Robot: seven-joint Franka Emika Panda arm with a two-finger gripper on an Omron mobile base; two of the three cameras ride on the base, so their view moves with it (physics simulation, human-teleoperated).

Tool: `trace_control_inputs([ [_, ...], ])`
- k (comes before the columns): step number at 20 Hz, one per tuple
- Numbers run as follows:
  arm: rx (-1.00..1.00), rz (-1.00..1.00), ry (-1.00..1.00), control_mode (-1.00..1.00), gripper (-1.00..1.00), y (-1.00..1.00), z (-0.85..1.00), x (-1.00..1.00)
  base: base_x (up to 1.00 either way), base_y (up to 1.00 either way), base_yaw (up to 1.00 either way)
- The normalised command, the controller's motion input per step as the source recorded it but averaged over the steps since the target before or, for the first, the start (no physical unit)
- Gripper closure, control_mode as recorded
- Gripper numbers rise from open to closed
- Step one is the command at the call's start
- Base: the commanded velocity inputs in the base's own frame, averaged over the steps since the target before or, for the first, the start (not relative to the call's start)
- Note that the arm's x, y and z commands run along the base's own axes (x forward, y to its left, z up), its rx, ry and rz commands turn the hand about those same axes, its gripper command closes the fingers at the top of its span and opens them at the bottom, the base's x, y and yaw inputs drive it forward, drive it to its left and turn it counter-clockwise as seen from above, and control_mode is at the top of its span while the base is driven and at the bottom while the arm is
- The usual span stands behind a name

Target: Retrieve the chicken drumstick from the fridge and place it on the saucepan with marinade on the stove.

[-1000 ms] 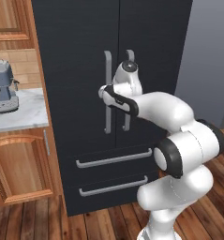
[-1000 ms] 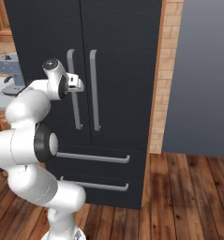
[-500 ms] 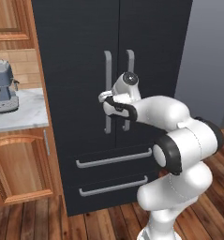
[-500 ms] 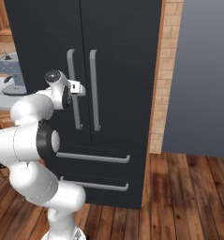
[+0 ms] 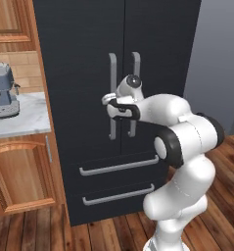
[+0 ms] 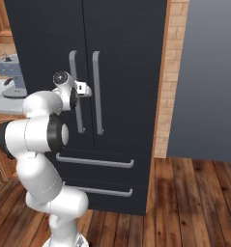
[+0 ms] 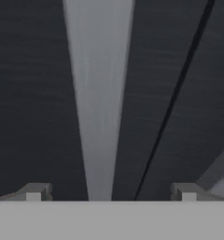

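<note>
The tall black fridge (image 5: 152, 49) (image 6: 126, 43) stands in front of me with both doors shut. My gripper (image 5: 108, 101) (image 6: 86, 90) is open at mid-height of the left door's grey bar handle (image 5: 112, 73) (image 6: 72, 65). In the hand view that handle (image 7: 99, 93) runs upright between the two fingertips (image 7: 36, 191), close to the gripper (image 7: 111, 192), with nothing held. The right door's handle (image 5: 135, 68) (image 6: 96, 72) is just beside it. The chicken drumstick, saucepan, marinade and stove are out of view.
Two lower drawers with bar handles (image 5: 118, 165) (image 6: 95, 161) sit under the doors. A coffee machine (image 5: 3, 90) (image 6: 10, 77) stands on a marble counter (image 5: 20, 122) over wooden cabinets at the left. A brick strip (image 6: 163, 96) and a grey wall lie to the right.
The wrist has come down and the hand has settled lower against the left door handle. The jaws have stayed open and the fridge doors have not moved.
</note>
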Motion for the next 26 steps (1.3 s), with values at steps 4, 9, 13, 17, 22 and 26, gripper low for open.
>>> trace_control_inputs([
  [4,0.00,0.00,0.00,-1.00,-1.00,0.00,-0.13,0.46,0.00,0.00,0.00],
  [9,0.00,0.00,0.00,-1.00,-1.00,0.03,-0.17,0.44,0.00,0.00,0.00],
  [13,0.00,0.00,0.00,-1.00,-1.00,0.17,-0.20,0.35,0.00,0.00,0.00],
  [17,0.00,0.00,0.00,-1.00,-1.00,0.10,-0.05,0.13,0.00,0.00,0.00],
  [22,0.00,0.00,0.00,-1.00,-1.00,0.01,0.00,0.00,0.00,0.00,0.00],
  [26,0.00,0.00,0.00,-1.00,-1.00,0.15,-0.07,0.03,0.00,0.00,0.00],
])
